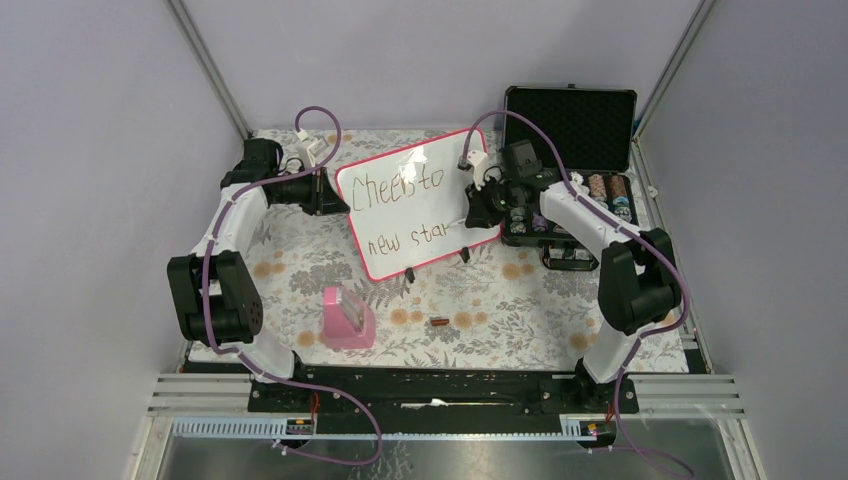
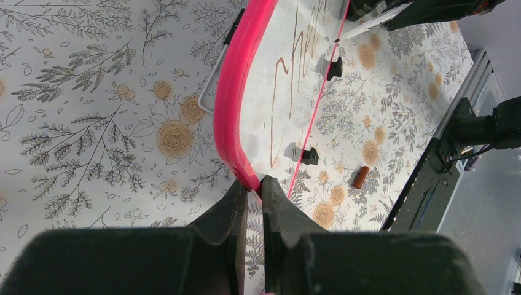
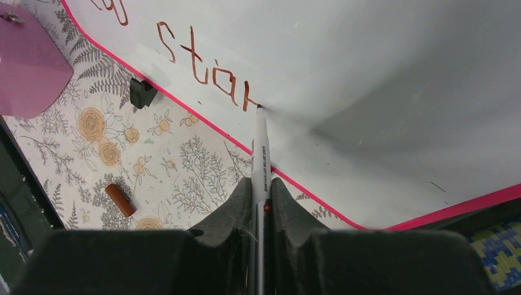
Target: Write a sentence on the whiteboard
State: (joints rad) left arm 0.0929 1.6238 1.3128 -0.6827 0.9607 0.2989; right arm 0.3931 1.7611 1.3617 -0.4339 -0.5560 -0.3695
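While my left claw [image 2: 250,196] pinches the whiteboard [image 2: 230,104] by its frame and my right claw [image 3: 261,187] clamps the marker [image 3: 260,147], I judge it light, stiff, slippery-faced.

Plain pale lilac-grey wall panels [image 1: 440,60] close in three sides, joined at the back corners by slim silver aluminium posts [image 1: 212,70]. A white cloth printed with grey ferns and tan roses [image 1: 500,310] lies flat between them, evenly lit.

Bright, even light falls from overhead and shadows are soft. The whiteboard [image 1: 430,212] has a pale glare patch near its top edge in the top view. In the right wrist view a broad grey shadow lies beside the pen [image 3: 261,153]. Wrist-view foregrounds are dark and slightly soft.
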